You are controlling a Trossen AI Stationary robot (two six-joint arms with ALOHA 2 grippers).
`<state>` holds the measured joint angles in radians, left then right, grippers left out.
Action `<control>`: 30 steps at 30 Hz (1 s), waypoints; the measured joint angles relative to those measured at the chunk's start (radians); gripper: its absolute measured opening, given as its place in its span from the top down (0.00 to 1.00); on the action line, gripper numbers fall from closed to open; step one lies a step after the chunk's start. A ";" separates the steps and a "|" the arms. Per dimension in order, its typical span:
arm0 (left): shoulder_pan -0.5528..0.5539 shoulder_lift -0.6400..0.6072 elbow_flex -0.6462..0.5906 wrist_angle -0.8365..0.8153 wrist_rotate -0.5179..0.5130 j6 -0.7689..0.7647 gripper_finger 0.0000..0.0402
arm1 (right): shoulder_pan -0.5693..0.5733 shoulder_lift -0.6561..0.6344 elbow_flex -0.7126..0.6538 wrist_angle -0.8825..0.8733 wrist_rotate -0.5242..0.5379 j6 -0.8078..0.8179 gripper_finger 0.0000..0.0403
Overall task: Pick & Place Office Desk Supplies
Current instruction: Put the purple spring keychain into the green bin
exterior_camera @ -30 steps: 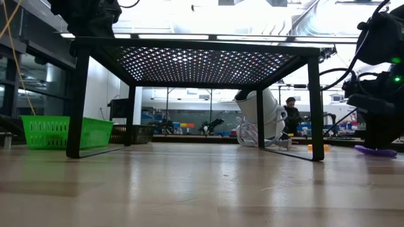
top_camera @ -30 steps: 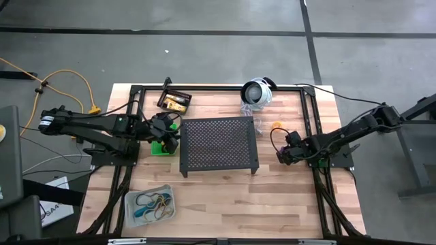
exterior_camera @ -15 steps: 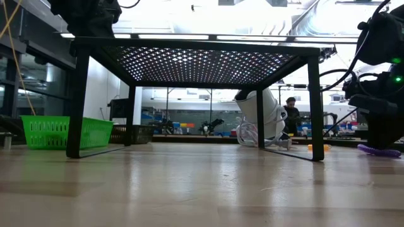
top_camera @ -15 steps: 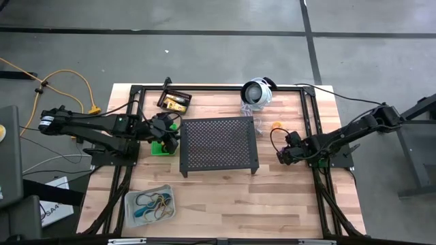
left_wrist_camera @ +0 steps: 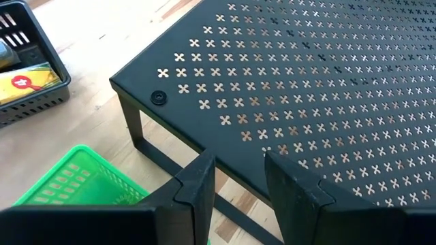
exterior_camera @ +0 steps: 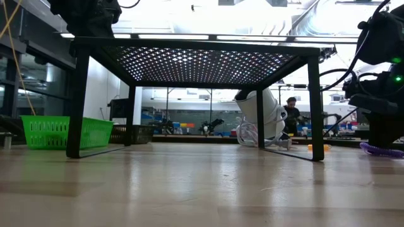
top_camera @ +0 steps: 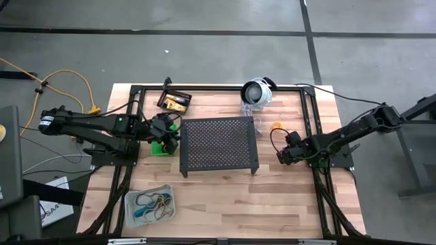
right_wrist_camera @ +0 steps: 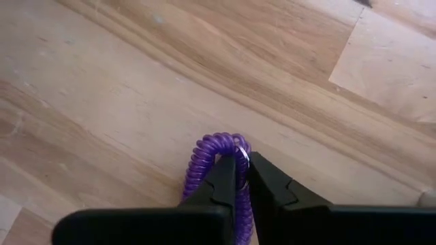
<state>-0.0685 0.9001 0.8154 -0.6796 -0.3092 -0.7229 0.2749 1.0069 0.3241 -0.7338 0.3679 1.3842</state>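
Note:
A purple coil loop point(right_wrist_camera: 208, 167) lies on the wooden table right of the black perforated stand point(top_camera: 219, 144). My right gripper point(right_wrist_camera: 242, 163) points steeply down and is shut on it; in the low view the loop point(exterior_camera: 382, 150) shows flat on the table under that gripper. My left gripper point(left_wrist_camera: 238, 178) hovers open and empty above the green bin point(top_camera: 160, 148), by the stand's left edge. The black bin point(top_camera: 176, 102) holds yellow items at the far left. The clear bin point(top_camera: 150, 204) holds several rubber bands at the near left. My right gripper pinches the purple coil's far bend point(right_wrist_camera: 231, 144) between its two fingers, at their free ends. The fingers come from above, slanting down. The rest of the coil lies on the table below them.
A round white-and-silver device point(top_camera: 257, 92) with a cable sits at the far edge. A small orange item point(top_camera: 277, 126) lies between it and my right gripper. Bare wood stretches across the table's near half, right of the clear bin.
The purple coil under my right gripper has shifted a little along the table in the low view. Both arms have kept their place.

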 joint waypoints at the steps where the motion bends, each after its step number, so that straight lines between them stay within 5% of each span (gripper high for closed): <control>1: 0.000 0.000 0.000 0.000 0.000 0.000 0.69 | 0.000 0.000 0.000 0.000 0.001 -0.001 0.97; 10: 0.000 0.000 0.000 0.000 0.000 -0.001 0.69 | 0.000 -0.020 0.045 0.013 0.087 -0.069 0.98; 22: 0.000 0.000 0.000 0.000 0.000 -0.002 0.69 | 0.000 -0.037 0.330 0.013 0.298 -0.362 0.99; 30: 0.000 0.000 0.000 0.000 0.000 0.005 0.69 | 0.000 -0.038 0.431 0.069 0.317 -0.500 0.99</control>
<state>-0.0688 0.8997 0.8154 -0.6797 -0.3092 -0.7184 0.2746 0.9691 0.7547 -0.6646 0.6853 0.8843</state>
